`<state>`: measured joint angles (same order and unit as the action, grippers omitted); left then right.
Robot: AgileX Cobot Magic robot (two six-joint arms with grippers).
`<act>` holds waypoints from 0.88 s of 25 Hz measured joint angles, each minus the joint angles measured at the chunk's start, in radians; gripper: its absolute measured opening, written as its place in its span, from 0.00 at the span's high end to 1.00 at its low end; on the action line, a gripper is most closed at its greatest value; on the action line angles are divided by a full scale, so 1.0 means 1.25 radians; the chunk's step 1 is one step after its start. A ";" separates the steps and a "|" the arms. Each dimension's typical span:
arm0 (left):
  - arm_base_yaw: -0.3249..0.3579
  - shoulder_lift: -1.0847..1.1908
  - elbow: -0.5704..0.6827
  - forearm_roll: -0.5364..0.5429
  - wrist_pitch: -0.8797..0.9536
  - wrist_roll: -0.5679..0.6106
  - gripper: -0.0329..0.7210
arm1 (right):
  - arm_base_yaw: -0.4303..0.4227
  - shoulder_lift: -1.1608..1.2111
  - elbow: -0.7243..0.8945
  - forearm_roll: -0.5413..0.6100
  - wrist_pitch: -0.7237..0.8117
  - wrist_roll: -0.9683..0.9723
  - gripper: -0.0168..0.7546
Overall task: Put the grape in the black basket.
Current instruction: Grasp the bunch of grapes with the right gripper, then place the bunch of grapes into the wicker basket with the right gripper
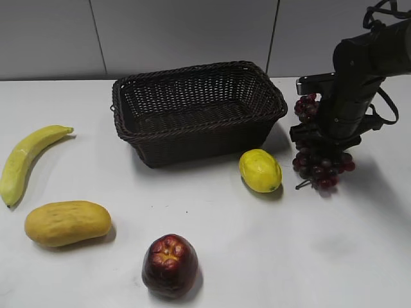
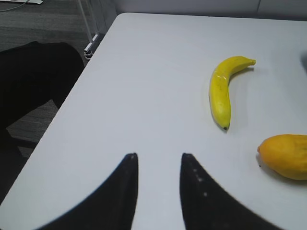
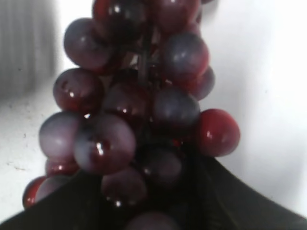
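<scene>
The grape (image 1: pixel 323 168), a bunch of dark purple-red berries, is at the right of the white table, just right of the black basket (image 1: pixel 199 144). My right gripper (image 1: pixel 316 138) is shut around the middle of the bunch; berries show above and below the jaws. In the right wrist view the grape (image 3: pixel 144 120) fills the frame, with the dark fingers of my right gripper (image 3: pixel 153 196) on either side of its near end. The bunch still touches the table. The basket is empty. My left gripper (image 2: pixel 158 160) is open and empty over the table's left part.
A banana (image 1: pixel 26 160) and an orange-yellow mango (image 1: pixel 67 222) lie at the left; both show in the left wrist view, the banana (image 2: pixel 220 91) and the mango (image 2: pixel 285 155). A yellow lemon-like fruit (image 1: pixel 260 170) lies between basket and grape. A dark red apple (image 1: pixel 170 265) is in front.
</scene>
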<state>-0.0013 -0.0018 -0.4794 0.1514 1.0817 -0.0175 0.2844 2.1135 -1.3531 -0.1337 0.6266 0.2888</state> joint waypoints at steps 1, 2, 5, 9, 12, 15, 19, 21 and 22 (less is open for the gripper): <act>0.000 0.000 0.000 0.000 0.000 0.000 0.64 | 0.000 -0.002 0.000 -0.004 0.003 0.000 0.60; 0.000 0.000 0.000 0.000 0.000 0.000 0.64 | 0.000 -0.004 0.000 -0.006 0.008 0.000 0.60; 0.000 0.000 0.000 0.000 0.000 0.000 0.64 | 0.000 -0.031 0.003 -0.011 0.032 0.000 0.61; 0.000 0.000 0.000 0.000 0.000 0.000 0.64 | 0.000 -0.124 0.004 -0.050 0.038 0.000 0.62; 0.000 0.000 0.000 0.000 0.000 0.000 0.64 | 0.000 -0.202 0.004 -0.098 0.038 -0.003 0.62; 0.000 0.000 0.000 0.000 0.000 0.000 0.64 | 0.000 -0.267 0.004 -0.135 0.027 -0.012 0.62; 0.000 0.000 0.000 0.000 0.000 0.000 0.64 | 0.002 -0.312 -0.035 -0.144 0.021 -0.054 0.62; 0.000 0.000 0.000 0.000 0.000 0.000 0.64 | 0.009 -0.315 -0.076 -0.145 0.022 -0.090 0.62; 0.000 0.000 0.000 0.000 0.000 0.000 0.65 | 0.016 -0.315 -0.101 -0.145 0.021 -0.106 0.62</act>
<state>-0.0013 -0.0018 -0.4794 0.1514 1.0817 -0.0175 0.3043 1.7201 -1.4794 -0.3149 0.6527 0.1561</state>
